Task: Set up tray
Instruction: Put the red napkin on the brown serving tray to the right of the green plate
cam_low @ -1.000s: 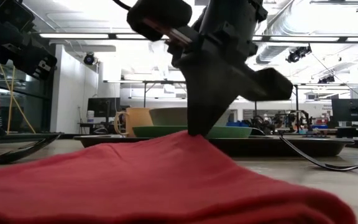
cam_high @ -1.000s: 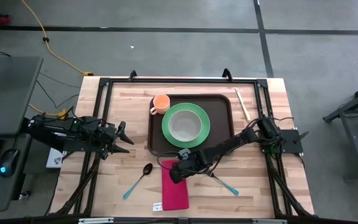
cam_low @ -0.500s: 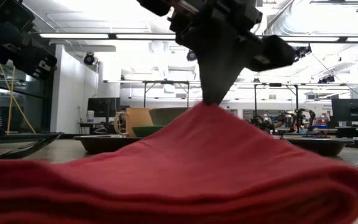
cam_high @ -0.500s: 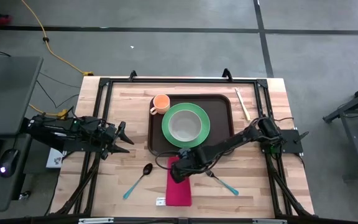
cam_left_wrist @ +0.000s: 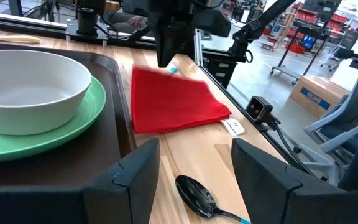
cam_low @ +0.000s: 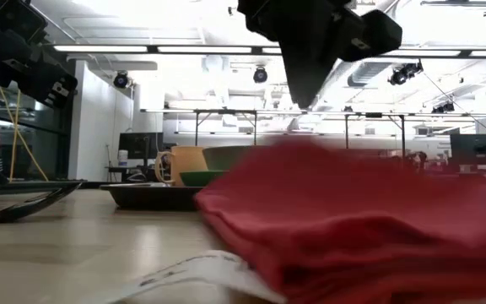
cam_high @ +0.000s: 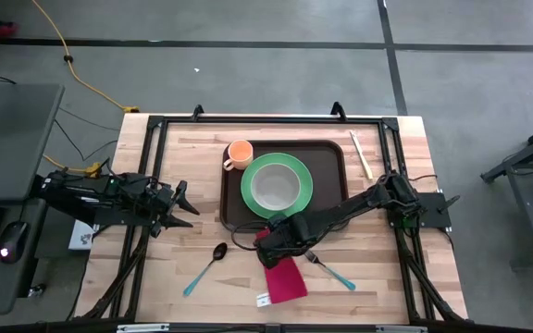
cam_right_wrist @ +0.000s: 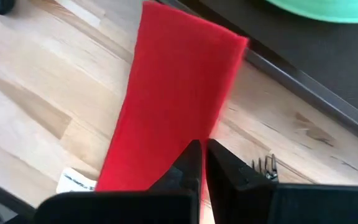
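Jaws shut on right gripper (cam_high: 268,242), nothing visibly gripped, just above red napkin (cam_high: 283,278) near tray (cam_high: 331,185) front edge, left gripper (cam_high: 181,205) jaws wide open, empty, parked at table's left, tray mid-table w/ green plate (cam_high: 277,185), 1 bowl, orange cup (cam_high: 239,154).
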Robot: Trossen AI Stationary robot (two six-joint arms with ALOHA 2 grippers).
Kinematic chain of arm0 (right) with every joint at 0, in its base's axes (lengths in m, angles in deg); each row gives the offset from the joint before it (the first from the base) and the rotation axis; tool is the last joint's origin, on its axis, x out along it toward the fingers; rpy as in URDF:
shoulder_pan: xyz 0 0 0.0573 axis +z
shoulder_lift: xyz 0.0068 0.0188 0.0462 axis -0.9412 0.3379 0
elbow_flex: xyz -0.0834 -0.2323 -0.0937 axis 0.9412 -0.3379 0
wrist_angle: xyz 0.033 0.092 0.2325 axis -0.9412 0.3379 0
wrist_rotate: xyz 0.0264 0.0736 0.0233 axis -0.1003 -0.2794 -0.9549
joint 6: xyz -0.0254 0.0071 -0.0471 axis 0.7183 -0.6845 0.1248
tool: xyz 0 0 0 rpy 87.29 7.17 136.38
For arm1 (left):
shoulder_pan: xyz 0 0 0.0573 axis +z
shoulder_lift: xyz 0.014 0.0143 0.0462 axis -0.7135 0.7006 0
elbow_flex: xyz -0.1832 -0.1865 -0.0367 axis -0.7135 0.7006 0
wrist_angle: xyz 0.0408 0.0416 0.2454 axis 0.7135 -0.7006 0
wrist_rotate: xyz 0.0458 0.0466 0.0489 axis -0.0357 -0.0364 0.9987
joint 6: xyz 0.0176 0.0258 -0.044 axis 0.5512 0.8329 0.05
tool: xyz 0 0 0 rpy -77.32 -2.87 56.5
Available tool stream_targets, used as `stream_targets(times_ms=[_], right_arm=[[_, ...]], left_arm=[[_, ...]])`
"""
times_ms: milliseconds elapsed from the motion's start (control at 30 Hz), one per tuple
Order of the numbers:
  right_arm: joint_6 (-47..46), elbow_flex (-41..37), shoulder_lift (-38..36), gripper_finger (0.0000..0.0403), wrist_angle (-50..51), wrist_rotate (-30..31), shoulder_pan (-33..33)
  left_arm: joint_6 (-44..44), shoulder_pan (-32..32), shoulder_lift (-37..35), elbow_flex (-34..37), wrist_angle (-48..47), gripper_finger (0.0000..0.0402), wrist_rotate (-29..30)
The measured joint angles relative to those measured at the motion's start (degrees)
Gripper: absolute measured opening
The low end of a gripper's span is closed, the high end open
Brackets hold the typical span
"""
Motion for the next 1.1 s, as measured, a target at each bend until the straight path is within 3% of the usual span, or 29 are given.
stream_targets(times_ms=[267, 767, 900, 1100], right_arm=[[0.86, 3.25, -0.07, 0.0, 2.85, 1.57, 0.0], [2.98, 0.46, -0.09, 0.0002, 0.88, 1.72, 1.55], [3.0, -4.0, -0.09, 0.0024, -4.5, -0.15, 1.6], [3.52, -7.12, -0.07, 0.0088, -7.33, -2.11, 0.39]], left_arm=[[0.0, 0.0, 0.0, 0.0, 0.06, 0.023, 0.0], [0.0, -0.02, -0.01, 0.11, 1.44, 0.023, -0.02], [0.0, -0.02, -0.02, 0.11, 1.46, 0.023, -0.02], [0.0, 0.0, -0.02, 0.11, 1.51, 0.023, -0.02]])
